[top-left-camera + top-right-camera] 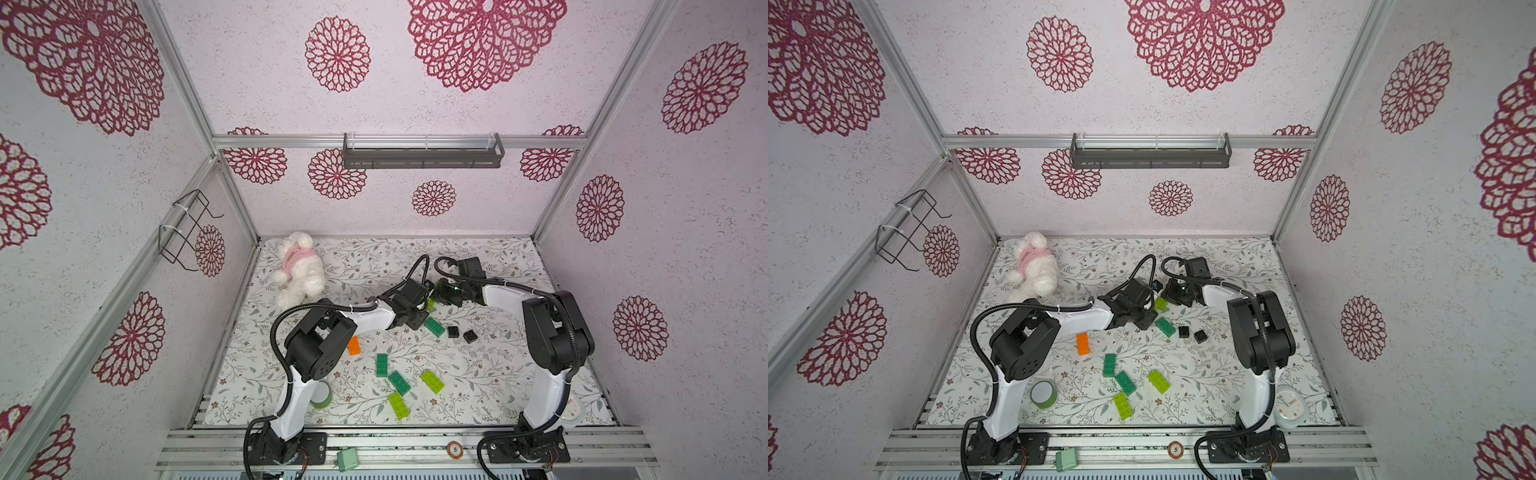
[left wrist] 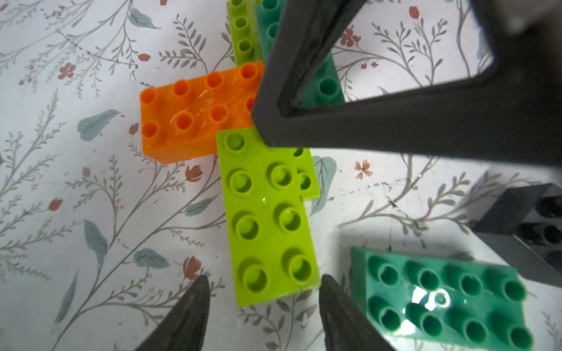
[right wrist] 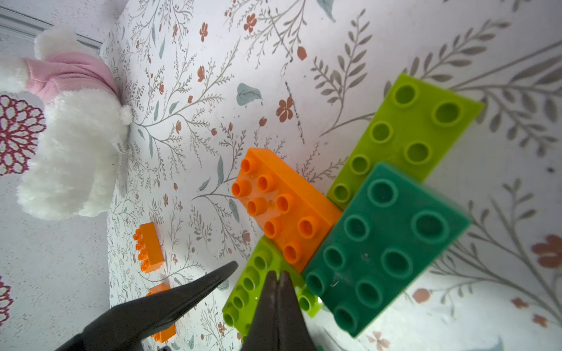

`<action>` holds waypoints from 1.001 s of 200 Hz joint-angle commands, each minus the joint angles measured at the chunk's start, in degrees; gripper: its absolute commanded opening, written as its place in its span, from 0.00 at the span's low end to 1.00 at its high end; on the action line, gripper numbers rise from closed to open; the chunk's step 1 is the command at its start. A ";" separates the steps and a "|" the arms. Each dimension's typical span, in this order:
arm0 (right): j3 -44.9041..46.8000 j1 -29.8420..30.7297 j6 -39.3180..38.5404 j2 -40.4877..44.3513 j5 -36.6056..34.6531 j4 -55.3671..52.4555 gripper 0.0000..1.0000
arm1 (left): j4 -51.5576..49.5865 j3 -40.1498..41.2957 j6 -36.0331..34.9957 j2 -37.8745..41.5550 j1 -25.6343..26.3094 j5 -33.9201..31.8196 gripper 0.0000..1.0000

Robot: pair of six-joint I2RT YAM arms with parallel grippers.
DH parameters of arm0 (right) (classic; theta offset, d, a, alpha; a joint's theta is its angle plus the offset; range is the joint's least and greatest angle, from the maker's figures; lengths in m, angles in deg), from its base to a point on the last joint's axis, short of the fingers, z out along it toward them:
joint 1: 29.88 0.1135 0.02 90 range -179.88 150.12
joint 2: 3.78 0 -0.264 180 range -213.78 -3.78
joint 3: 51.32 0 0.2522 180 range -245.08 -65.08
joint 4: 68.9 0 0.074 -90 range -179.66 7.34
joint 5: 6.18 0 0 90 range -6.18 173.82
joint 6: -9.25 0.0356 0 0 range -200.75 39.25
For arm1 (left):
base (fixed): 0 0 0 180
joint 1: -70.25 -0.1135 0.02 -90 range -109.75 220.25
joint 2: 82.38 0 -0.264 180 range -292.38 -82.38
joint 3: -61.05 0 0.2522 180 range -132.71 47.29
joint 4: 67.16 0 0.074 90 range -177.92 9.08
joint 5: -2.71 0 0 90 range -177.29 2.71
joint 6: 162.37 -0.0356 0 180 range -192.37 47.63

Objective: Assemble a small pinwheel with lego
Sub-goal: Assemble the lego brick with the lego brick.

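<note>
Setting: A floral-patterned surface (image 1: 478, 374) inside a booth with pale walls printed with red rosettes. Two robot arms reach in and meet near its middle.

Pinwheel: Four oblong bricks fan out from one centre near the middle of the surface, beneath both pincers. The left wrist view shows an orange brick (image 2: 194, 112), a lime brick (image 2: 267, 218), a dark green brick (image 2: 327, 86) and a second lime brick (image 2: 243, 33). In both top views only a lime corner shows past the arms.

Left pincer (image 2: 264, 278): Released. Its two dark fingers stand apart on either side of the lime brick's outer end, with a gap on each side.

Right pincer (image 3: 277, 275): Nearly shut, tips close together. The tips sit at the lime brick's inner end, beside the orange brick. Whether they touch it cannot be told.

Loose bricks: A loose dark green brick (image 1: 434, 326) lies just beside the pinwheel, with two black square bricks (image 1: 453, 331) next to it. Nearer the arm bases lie a loose orange brick (image 1: 354, 345), two more dark green bricks (image 1: 382, 365) and two more lime bricks (image 1: 432, 381).

Other items: A white plush toy (image 1: 299, 274) in a pink top lies at the far left corner. A green tape roll (image 1: 1043, 393) stands by the left arm's base. A mint-green box (image 1: 347, 459) rests on the front rail.
</note>
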State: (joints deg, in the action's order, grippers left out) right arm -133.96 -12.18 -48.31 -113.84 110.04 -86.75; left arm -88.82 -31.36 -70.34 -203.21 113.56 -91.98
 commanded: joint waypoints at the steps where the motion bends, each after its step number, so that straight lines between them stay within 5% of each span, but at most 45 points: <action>1: 0.33 0.06 -1.43 -2.68 -3.46 -6.45 0.00 | 4.83 0.52 -1.90 2.89 -2.15 5.01 0.58; 102: -0.29 0.04 -1.40 -2.80 -2.94 -6.69 0.00 | 3.55 -1.66 -7.33 1.42 -2.18 6.82 0.54; 166: -0.46 -0.02 -1.29 -2.65 -2.53 -6.71 0.00 | -0.04 -3.81 -7.89 -0.21 -2.18 6.27 0.43; 200: -0.81 0.02 -1.34 -2.72 -2.06 -6.89 0.00 | -0.53 -2.63 -8.47 0.26 -1.93 7.50 0.53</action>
State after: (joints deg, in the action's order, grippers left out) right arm -134.99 -12.20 -48.31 -114.36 110.17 -87.43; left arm -88.99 -34.31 -77.54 -202.45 111.40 -85.71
